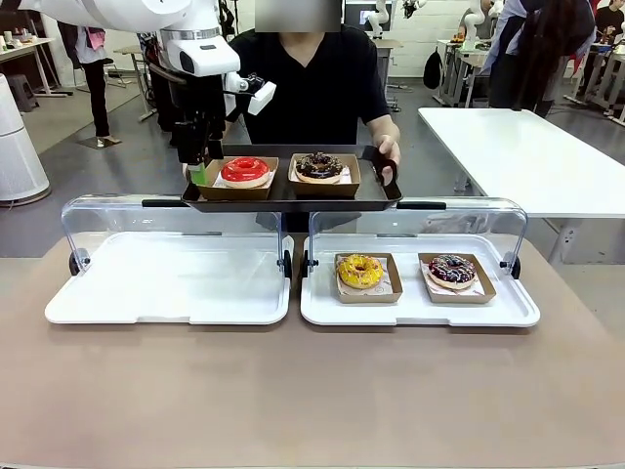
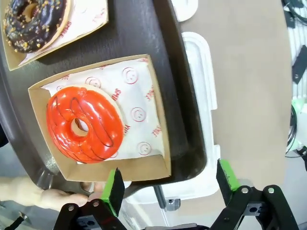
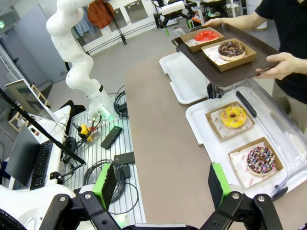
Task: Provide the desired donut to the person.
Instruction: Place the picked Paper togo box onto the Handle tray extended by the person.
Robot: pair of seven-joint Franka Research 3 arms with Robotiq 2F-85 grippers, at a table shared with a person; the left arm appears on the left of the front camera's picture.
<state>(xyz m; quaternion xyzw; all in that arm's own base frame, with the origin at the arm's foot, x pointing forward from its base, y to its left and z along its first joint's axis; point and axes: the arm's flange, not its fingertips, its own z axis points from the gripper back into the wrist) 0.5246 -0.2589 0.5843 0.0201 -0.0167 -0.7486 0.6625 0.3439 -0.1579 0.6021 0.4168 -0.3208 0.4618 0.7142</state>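
In the front view the person (image 1: 312,83) stands at the top centre of the frame, behind the table (image 1: 312,391), holding a dark tray (image 1: 293,198) level in the upper middle of the picture, with one hand (image 1: 388,156) on its right edge. On the tray sit two cardboard boxes: the left one carries a red donut (image 1: 244,171), the right one a chocolate donut (image 1: 318,165). The left gripper (image 1: 200,174) hangs at the tray's left end, just beside the red donut's box; in the left wrist view its green-padded fingers (image 2: 114,191) stand apart at the bottom edge with nothing between them, the box's near edge just above them and the red donut (image 2: 84,125) in the left centre of that frame. Below the tray, in the middle of the front view, two white display trays with raised clear lids lie side by side; the left one (image 1: 166,308) is bare, while the right one (image 1: 420,315) holds a yellow donut (image 1: 360,271) and a sprinkled donut (image 1: 451,269), each in its own box. In the right wrist view the right gripper (image 3: 163,184) sits at the bottom of the frame, fingers spread wide and gripping nothing, well apart from the donuts at the right side of that frame.
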